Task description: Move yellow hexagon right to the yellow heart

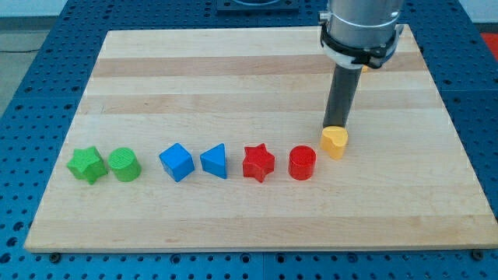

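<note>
A yellow heart [334, 143] lies on the wooden board [257, 70], right of centre. My tip [335, 125] stands right at the heart's upper edge, touching it or nearly so. Only a sliver of the yellow hexagon shows beside the rod, just under the arm's body at the board's top right.
A row of blocks runs leftward from the heart: a red cylinder [302, 163], a red star [258, 162], a blue triangle [215, 161], a blue cube [176, 162], a green cylinder [124, 165] and a green star [86, 165]. The arm's body [362, 31] hangs over the board's top right.
</note>
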